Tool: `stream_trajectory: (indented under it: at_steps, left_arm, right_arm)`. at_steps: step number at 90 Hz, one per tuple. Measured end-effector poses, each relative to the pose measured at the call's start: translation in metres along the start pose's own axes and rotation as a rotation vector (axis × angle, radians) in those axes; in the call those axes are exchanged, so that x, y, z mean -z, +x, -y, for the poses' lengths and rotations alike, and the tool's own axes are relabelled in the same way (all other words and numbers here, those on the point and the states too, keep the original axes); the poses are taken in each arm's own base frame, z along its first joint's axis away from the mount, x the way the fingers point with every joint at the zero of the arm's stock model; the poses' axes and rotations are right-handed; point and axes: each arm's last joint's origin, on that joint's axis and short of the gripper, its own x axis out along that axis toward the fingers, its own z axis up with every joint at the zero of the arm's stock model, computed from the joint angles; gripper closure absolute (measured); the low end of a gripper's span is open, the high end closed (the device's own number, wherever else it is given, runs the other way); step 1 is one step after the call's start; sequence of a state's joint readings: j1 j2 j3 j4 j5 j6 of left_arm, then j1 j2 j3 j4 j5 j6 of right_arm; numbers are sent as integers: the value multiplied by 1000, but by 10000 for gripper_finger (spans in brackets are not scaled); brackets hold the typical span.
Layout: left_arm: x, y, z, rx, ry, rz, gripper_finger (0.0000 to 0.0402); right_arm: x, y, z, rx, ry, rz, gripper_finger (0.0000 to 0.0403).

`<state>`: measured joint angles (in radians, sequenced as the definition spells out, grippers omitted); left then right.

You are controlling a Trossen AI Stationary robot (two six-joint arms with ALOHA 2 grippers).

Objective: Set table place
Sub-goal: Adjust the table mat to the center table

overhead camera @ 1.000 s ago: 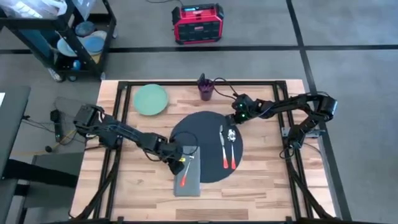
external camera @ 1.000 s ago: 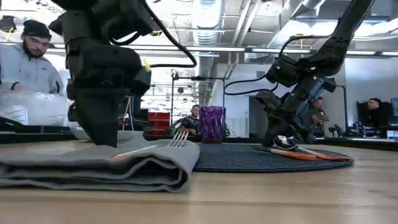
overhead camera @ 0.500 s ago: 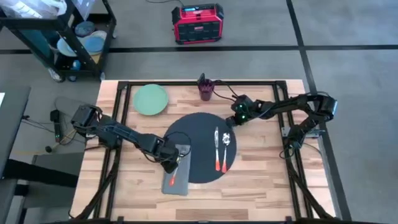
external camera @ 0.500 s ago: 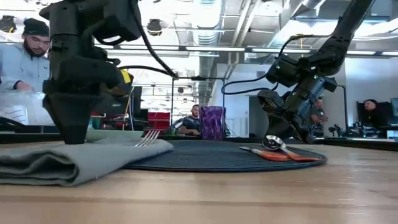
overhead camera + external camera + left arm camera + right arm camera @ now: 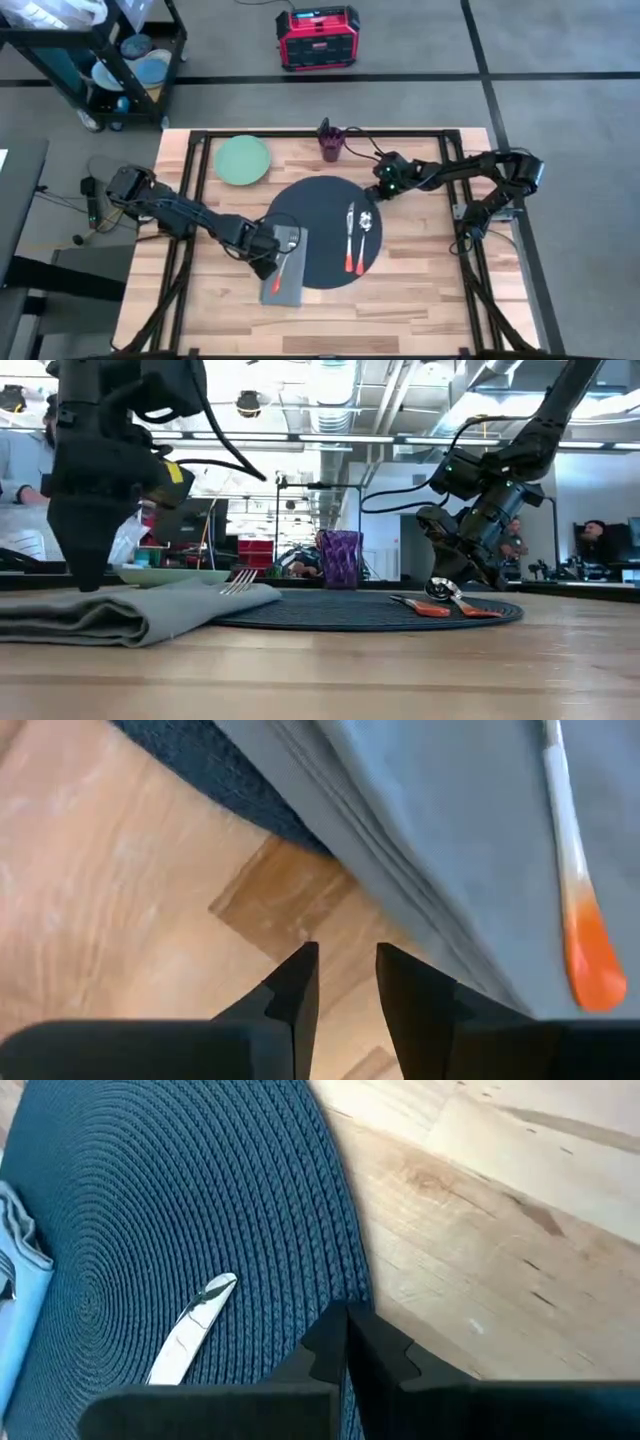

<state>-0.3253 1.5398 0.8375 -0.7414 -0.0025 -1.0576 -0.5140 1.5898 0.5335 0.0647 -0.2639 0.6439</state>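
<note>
The table [image 5: 420, 270], pale planks inside a black rail frame, fills the middle of the high view; its lower corners run under the arms' cables. At its centre lies the mat [image 5: 318, 222], a round, dark, ribbed weave, its left edge hidden under the napkin [image 5: 285, 268], a folded grey cloth rectangle that overhangs onto bare wood. On the right half of the mat lie a knife [image 5: 349, 238] and a spoon [image 5: 364, 228] with orange-red handles; their ends blur together from above. A fork [image 5: 283, 262], orange-handled, rests on the napkin, its tines hard to make out. A pale green plate [image 5: 242, 159] sits upper left, a purple cup [image 5: 331, 143] at top centre.

The left gripper [image 5: 262, 262] reaches low from the left and stands at the napkin's left edge, fingers [image 5: 295, 995] a little apart around nothing. The right gripper [image 5: 381, 188] bends in from the right over the mat's upper right rim, fingertips pressed together, empty.
</note>
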Motion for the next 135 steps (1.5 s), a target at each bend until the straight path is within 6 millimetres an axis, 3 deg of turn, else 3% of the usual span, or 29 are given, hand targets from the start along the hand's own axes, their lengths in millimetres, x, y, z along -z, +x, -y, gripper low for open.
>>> stream_trajectory:
  at_steps: [11,18,33,46,57,84,105,121,135]
  left_arm:
    - [3,-7,3,46,15,25,315]
    - [4,-19,8,98,17,134,320]
    - [1,-33,8,126,31,283,360]
    - [2,-17,2,109,30,292,394]
    - [0,-3,-3,159,-5,356,399]
    - [-15,-2,-5,226,-39,448,401]
    - [-2,24,-22,195,-171,394,401]
    - [2,30,-24,274,-184,398,401]
    - [7,33,-36,162,-290,315,402]
  right_arm:
    - [0,0,0,3,-12,-5,403]
    - [1,0,0,2,-20,-7,403]
    - [1,0,0,-3,-22,-10,403]
    - [1,0,0,-4,-24,-10,403]
    - [1,0,0,-4,-24,-11,403]
    - [1,0,0,-8,-39,-14,403]
    - [1,0,0,-8,-49,-14,403]
    - [2,0,0,-9,-50,-19,403]
    - [2,1,0,-19,-65,-29,403]
